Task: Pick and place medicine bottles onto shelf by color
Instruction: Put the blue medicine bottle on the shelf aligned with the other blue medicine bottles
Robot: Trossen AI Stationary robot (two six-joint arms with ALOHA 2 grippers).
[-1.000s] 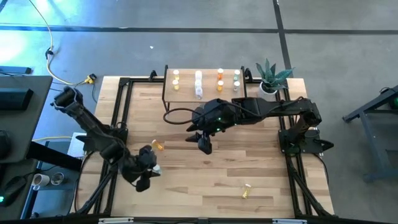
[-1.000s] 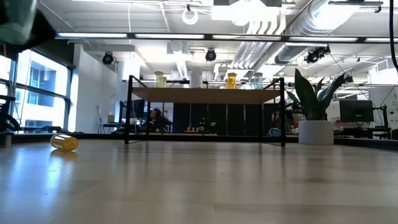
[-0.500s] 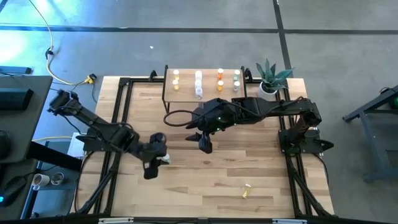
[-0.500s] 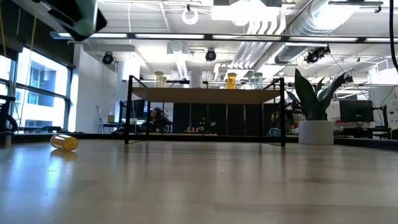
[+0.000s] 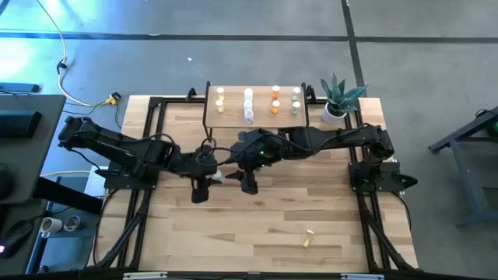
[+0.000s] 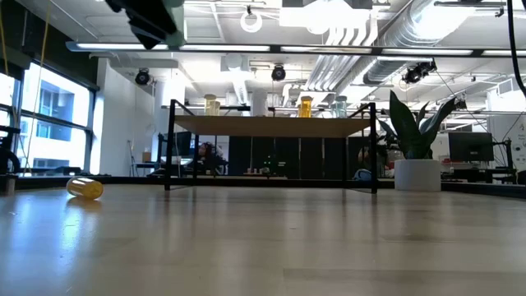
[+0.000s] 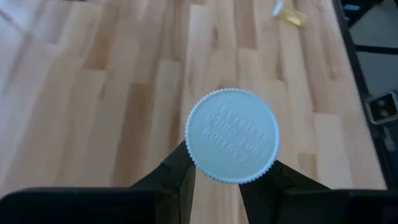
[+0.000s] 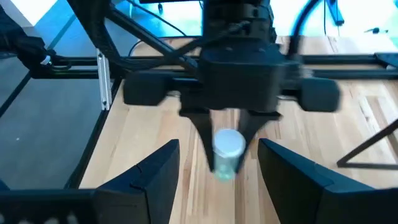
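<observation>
My left gripper (image 5: 215, 178) hangs above the table's middle, shut on a medicine bottle (image 8: 226, 155) with a white cap (image 7: 233, 135) and a pale green body. My right gripper (image 5: 248, 183) stands open just to its right, facing it; in the right wrist view its fingers (image 8: 155, 174) frame the bottle from a distance without touching it. The shelf (image 5: 233, 113) at the far edge carries several bottles (image 5: 248, 105) in rows by colour. One yellow bottle (image 6: 85, 188) lies on its side on the table. Another (image 5: 309, 239) lies near the front edge. My left gripper pinches the bottle's body just under the cap (image 8: 219, 163) between its two fingers (image 7: 180, 171), one on each side. The fingers slant down from the table's left. The bottle hangs clear of the table, cap end up toward the wrist.
A potted plant (image 5: 339, 96) stands right of the shelf at the far right corner. Black frame rails (image 5: 152, 132) run along the table's sides. Bare wood lies between the grippers and the near edge.
My left gripper has swung from the near left of the table toward the far right and risen, rolling as it went, carrying the bottle up beside my right gripper. My right gripper has shifted a little toward it.
</observation>
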